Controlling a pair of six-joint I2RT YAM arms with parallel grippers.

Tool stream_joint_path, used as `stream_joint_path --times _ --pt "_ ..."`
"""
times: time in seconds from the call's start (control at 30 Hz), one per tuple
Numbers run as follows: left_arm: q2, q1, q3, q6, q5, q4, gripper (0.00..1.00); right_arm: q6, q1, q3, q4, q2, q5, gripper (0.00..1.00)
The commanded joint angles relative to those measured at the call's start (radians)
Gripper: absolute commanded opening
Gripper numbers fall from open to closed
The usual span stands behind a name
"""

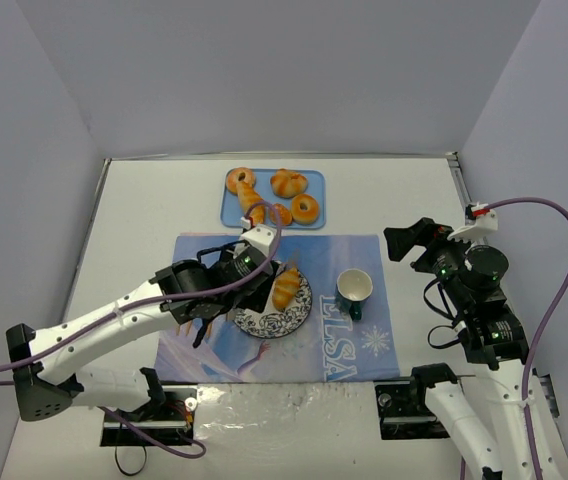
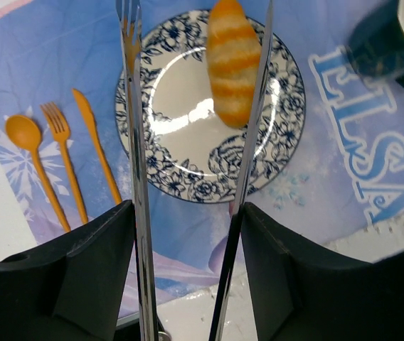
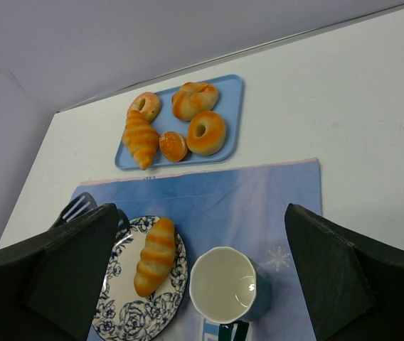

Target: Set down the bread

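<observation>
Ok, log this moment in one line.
left gripper: shut on tongs above plate | right gripper: open, empty | first roll: lying on plate | second roll: on tray

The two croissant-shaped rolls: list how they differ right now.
Place: the plate roll lies on the patterned plate; the tray roll lies on the blue tray.
Company: the plate roll is alone on its dish; the tray roll sits beside doughnuts and a small bun.
Tools: the left gripper's tongs flank the plate roll; none reach the tray roll.
Both are golden-brown, ridged and tapered.
</observation>
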Motion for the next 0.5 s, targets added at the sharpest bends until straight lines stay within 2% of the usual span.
stream_joint_path --times 0.0,0.27,0.47 --pt "0.051 0.117 0.076 0.030 -0.051 0.062 0.53 -0.010 0.001 0.027 0.087 0.011 0.010 1.00" --pt "0.212 0.316 0.227 0.104 -0.045 0.121 0.53 -0.013 -0.001 0.044 0.087 0.019 -0.002 1.00" --pt "0.372 0.369 0.377 0.147 -0.057 0.100 0.53 -0.010 0.001 0.047 0.086 0.019 -0.007 1.00"
